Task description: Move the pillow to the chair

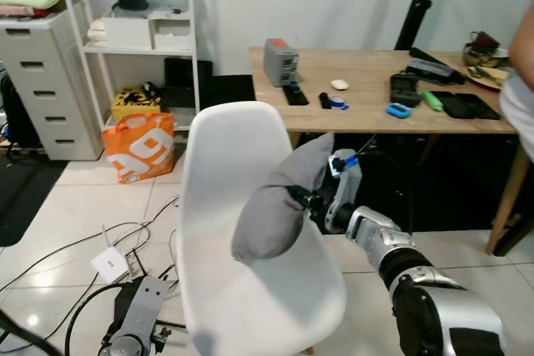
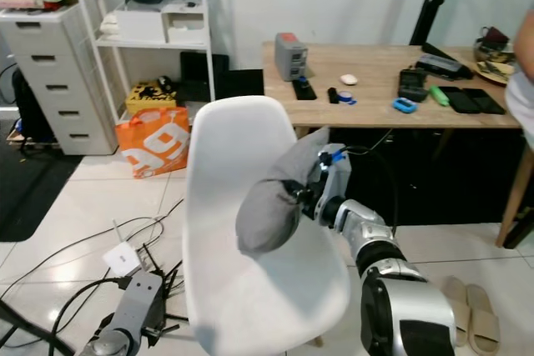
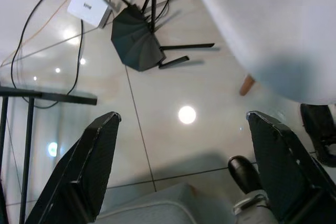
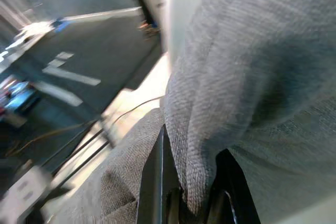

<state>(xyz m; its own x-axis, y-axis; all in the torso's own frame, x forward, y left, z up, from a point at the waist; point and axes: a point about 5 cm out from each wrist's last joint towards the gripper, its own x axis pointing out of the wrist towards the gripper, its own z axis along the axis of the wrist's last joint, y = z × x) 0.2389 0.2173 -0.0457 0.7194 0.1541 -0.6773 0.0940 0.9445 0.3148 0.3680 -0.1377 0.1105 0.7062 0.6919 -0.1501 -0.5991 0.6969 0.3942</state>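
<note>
Drawer unit (image 1: 46,81): standing at far left against the wall, folded green cloth lying on top.
Shelf rack (image 1: 138,31): standing beside the drawers, white boxes sitting on its shelves.
Orange bag (image 1: 140,146): sitting on the tiled floor at the foot of the rack.
Floor clutter: cables trailing across the tiles to a small white box (image 1: 110,265).
Left gripper (image 3: 181,177): hanging low beside the chair, pointing down at the tiles; its two black fingers (image 3: 86,171) are standing wide apart with nothing between them.
Chair (image 1: 234,206): white moulded shell, standing in the foreground with its seat facing the robot.
Pillow (image 1: 279,202): grey fabric, hanging in the air over the seat and in front of the backrest, sagging below the grip point; whether it is touching the shell cannot be determined.
Right gripper (image 1: 307,200): reaching in from the right, fingers clamping a bunched fold of the pillow; the right wrist view is showing the cloth pinched between them.
Desk (image 1: 367,106): wooden, standing behind the chair, carrying a grey box, dark devices and small blue items.
Person (image 1: 521,81): standing partly in frame at the right edge.
</note>
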